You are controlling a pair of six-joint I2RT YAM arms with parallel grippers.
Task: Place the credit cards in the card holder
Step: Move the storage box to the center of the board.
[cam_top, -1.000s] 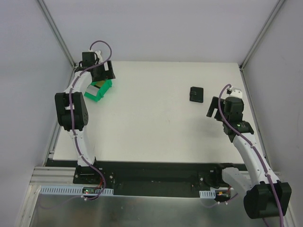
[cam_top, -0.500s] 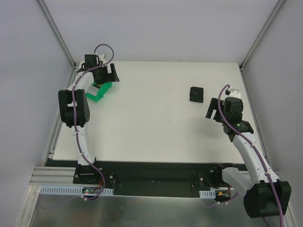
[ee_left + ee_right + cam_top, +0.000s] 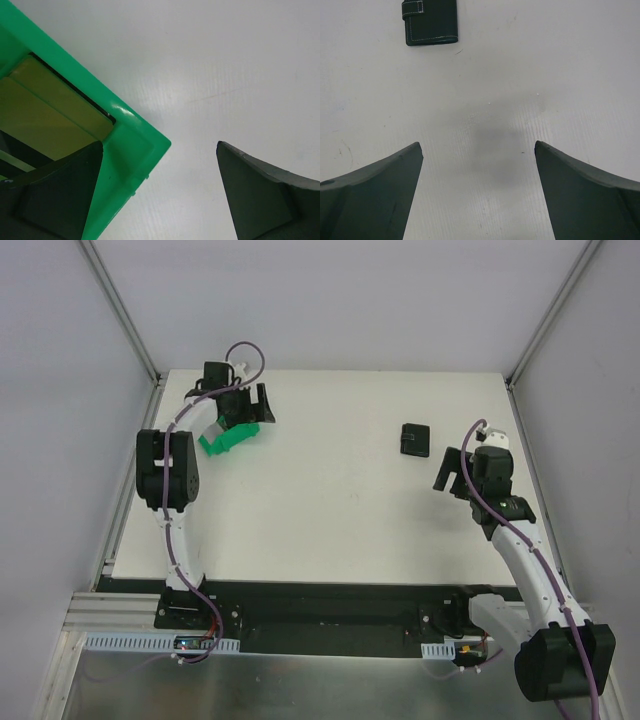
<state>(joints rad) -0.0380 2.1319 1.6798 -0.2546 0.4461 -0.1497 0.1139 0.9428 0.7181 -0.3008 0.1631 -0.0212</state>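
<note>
The credit cards (image 3: 47, 112) show as gold-tan flat cards lying inside a green open-fronted bin (image 3: 132, 150), also seen at the back left of the table as the green bin (image 3: 228, 436). My left gripper (image 3: 159, 145) is open over the bin's near corner, with one finger above the bin and the other above bare table. From above, the left gripper (image 3: 247, 408) is at the bin's far right side. The card holder (image 3: 415, 439), a small black wallet with a tab, lies closed at the right. My right gripper (image 3: 477, 143) is open and empty, a short way from the card holder (image 3: 430, 22).
The white table (image 3: 330, 500) is bounded by grey walls, with metal frame posts at the back corners. The left arm's purple cable (image 3: 245, 348) loops above its wrist. The right gripper (image 3: 450, 468) hovers just inside the table's right edge.
The left gripper has swung rightward along the back of the table. The green bin has shifted right with it and turned a little. The right arm has not moved.
</note>
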